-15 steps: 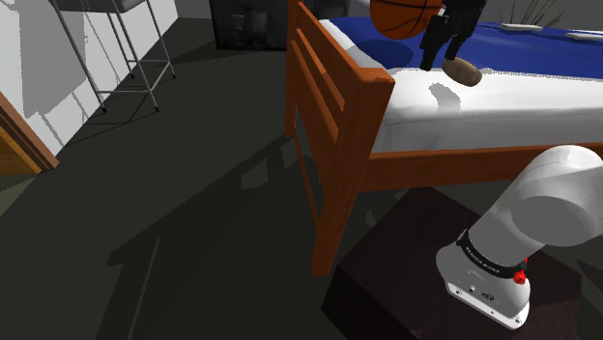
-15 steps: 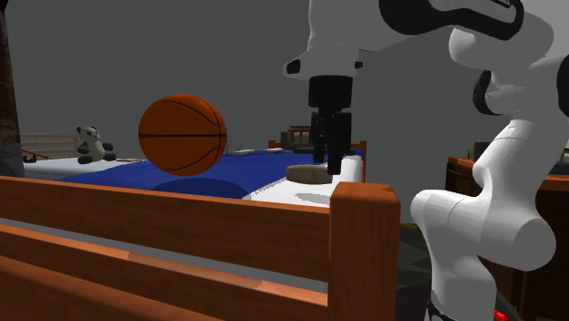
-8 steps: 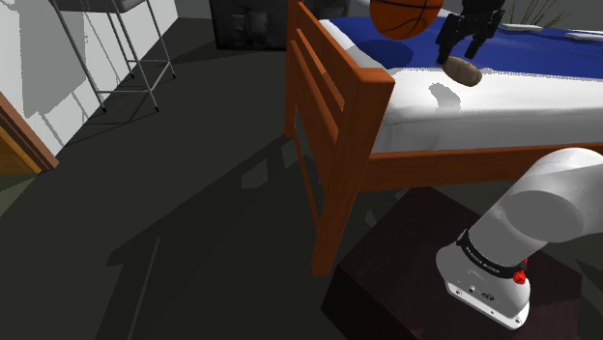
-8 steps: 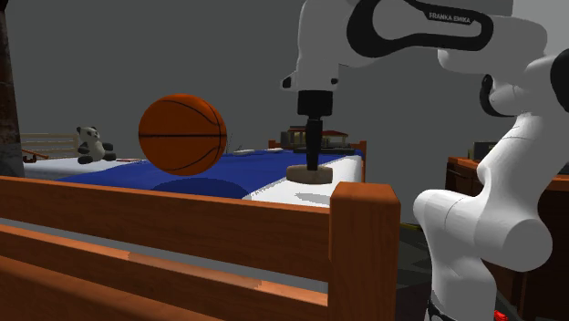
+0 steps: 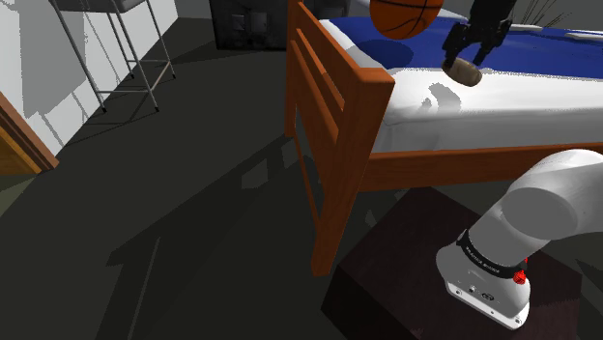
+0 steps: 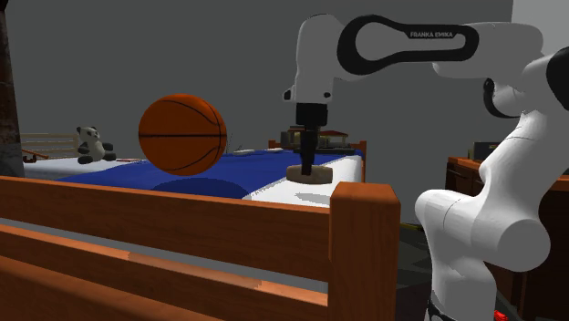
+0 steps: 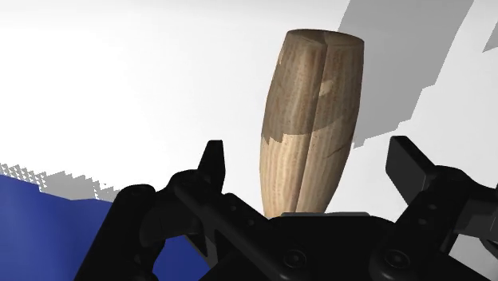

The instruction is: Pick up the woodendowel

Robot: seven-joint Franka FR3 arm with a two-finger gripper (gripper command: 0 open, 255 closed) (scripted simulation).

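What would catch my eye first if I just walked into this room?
Probably the big orange basketball over the blue bedcover, behind the bed's wooden footboard. Next, the white arm's black gripper above the white sheet, its open fingers either side of a stubby wooden dowel without touching it.

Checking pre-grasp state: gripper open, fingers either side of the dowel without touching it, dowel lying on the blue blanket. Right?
Not quite. The wooden dowel lies on the white sheet, not on the blue blanket, which sits off to one side; the wrist view shows it. The rest holds: the gripper is open, with its fingers either side of the dowel and not touching it.
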